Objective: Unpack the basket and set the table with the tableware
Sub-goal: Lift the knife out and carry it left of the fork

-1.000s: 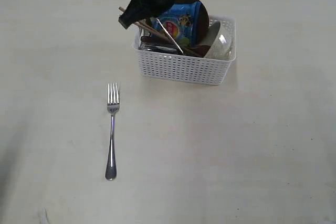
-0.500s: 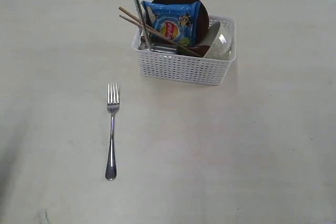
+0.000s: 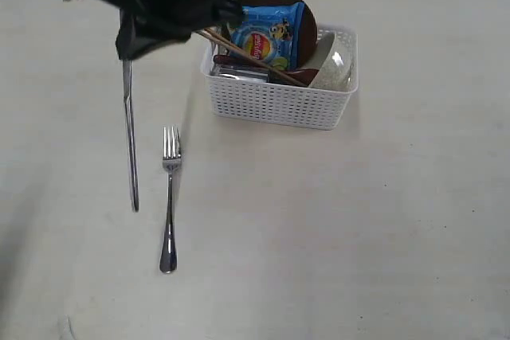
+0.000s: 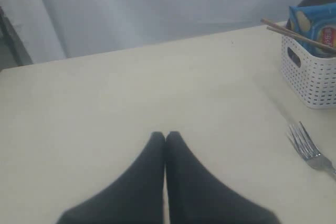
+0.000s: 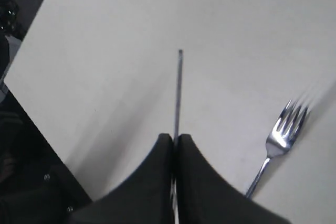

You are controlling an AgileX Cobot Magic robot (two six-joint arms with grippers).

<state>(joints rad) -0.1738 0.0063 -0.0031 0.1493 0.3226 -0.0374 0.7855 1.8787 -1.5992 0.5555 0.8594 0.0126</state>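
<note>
Clamped tight on one end of the knife (image 3: pixel 130 141), the right gripper (image 5: pixel 173 137) dangled it just left of the fork (image 3: pixel 169 197), where that thin hold could let it swing and land crooked.

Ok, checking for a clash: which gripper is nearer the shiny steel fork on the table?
Right. The right gripper, holding a slim steel knife, hangs just beside the fork; the left gripper is farther off.

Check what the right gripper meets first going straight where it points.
The right gripper, shut on a thin steel knife, points at bare pale cream tabletop; the knife tip would likely land there, beside the steel fork. Depth unclear.
</note>
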